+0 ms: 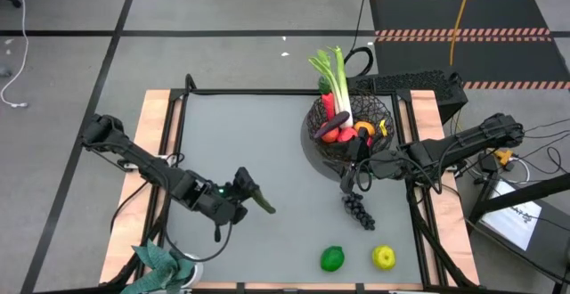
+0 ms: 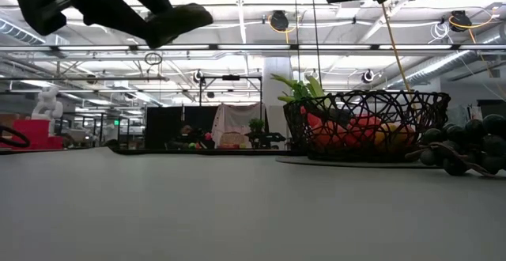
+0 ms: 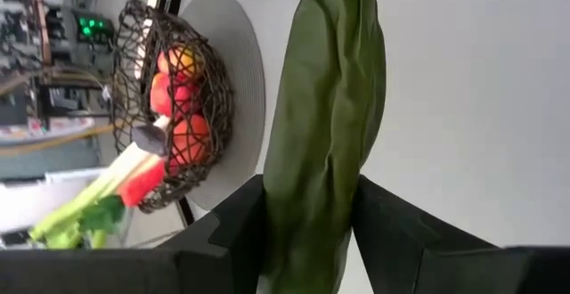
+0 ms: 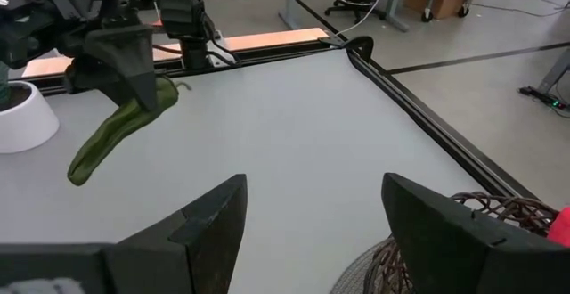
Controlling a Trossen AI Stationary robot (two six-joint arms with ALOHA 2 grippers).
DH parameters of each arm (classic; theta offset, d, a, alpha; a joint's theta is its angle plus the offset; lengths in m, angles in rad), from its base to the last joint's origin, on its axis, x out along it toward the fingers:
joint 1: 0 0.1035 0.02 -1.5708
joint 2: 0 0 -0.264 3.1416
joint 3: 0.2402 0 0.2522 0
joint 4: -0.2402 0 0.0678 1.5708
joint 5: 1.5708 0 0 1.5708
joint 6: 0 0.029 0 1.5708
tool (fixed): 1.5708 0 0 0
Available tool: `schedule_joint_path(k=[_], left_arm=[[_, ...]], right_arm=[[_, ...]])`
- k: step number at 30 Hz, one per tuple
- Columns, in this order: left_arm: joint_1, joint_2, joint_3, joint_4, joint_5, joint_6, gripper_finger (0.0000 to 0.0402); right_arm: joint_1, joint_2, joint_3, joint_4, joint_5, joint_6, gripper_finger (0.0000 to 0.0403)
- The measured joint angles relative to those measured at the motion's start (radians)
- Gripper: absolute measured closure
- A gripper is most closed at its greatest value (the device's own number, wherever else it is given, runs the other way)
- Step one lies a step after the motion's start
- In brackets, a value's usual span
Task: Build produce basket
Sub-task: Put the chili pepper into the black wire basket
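Left gripper (image 1: 242,190), clamped on a green chili pepper (image 1: 262,202) raised above the mat, faces the wire basket (image 1: 354,125) far across the table, beside the open, empty right gripper (image 1: 349,180).

Two dark, nearly black jointed arms of rounded, matte segments. Small green light glowing on the left arm near its hand (image 1: 242,190). Thin black cables looping beside the left arm's links. Right hand (image 4: 312,218) with two broad, flat, wedge-shaped black fingers (image 4: 210,223).
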Motion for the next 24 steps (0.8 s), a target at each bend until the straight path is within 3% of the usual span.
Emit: schedule_joint_path(k=[15, 24], left_arm=[[0.0, 0.0, 0.0, 0.1, -0.045, 0.083, 0.025], [0.051, 0.0, 0.0, 0.229, -0.064, -0.043, 0.025]], right_arm=[[0.0, 0.042, -0.001, 0.001, -0.002, 0.033, 0.0149], [0.0, 0.071, -0.001, 0.081, -0.003, -0.001, 0.0149]])
